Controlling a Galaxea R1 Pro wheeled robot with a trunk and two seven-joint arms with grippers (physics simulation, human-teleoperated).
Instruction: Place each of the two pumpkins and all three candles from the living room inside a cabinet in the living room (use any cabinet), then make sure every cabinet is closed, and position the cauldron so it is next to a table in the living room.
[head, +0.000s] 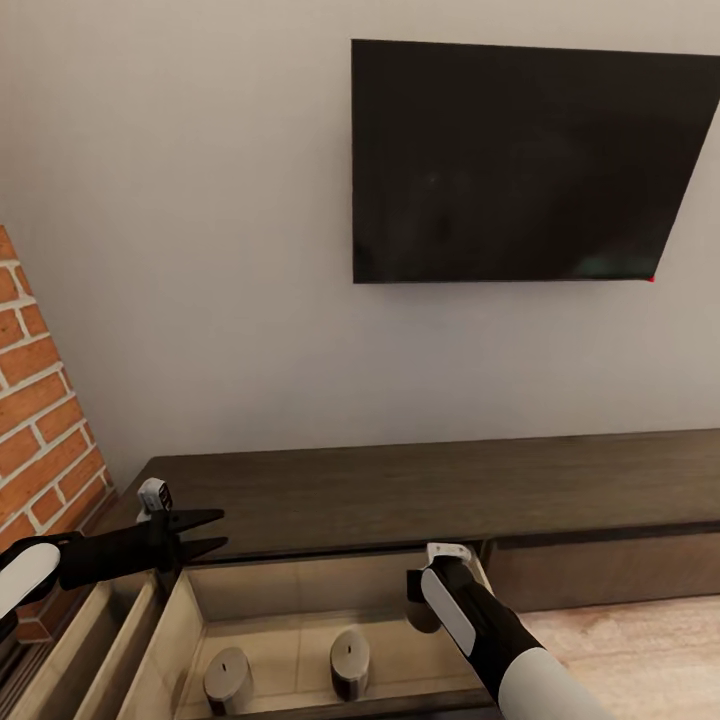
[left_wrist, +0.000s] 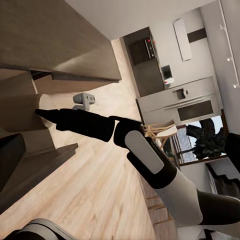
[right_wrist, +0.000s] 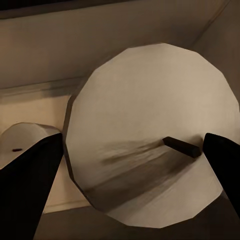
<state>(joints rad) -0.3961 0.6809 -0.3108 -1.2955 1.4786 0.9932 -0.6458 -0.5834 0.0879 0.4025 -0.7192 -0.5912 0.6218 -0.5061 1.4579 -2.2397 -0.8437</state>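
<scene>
The long dark-brown cabinet (head: 400, 490) runs along the wall with its left compartment (head: 300, 600) open. Two pale candles (head: 228, 680) (head: 350, 662) stand upright inside it. My right arm (head: 480, 620) reaches down into that compartment. In the right wrist view, my right gripper (right_wrist: 132, 150) has a finger on each side of a third candle (right_wrist: 145, 125), whose dark wick shows on top, with another candle (right_wrist: 20, 140) beside it. My left gripper (head: 212, 533) hovers open at the cabinet's left end, holding nothing. The pumpkins and the cauldron are out of view.
A black television (head: 520, 160) hangs on the grey wall above the cabinet. A brick wall (head: 40, 430) stands at the left. Light wooden floor (head: 620, 650) lies to the right of the open compartment. Kitchen appliances (left_wrist: 175, 95) show far off in the left wrist view.
</scene>
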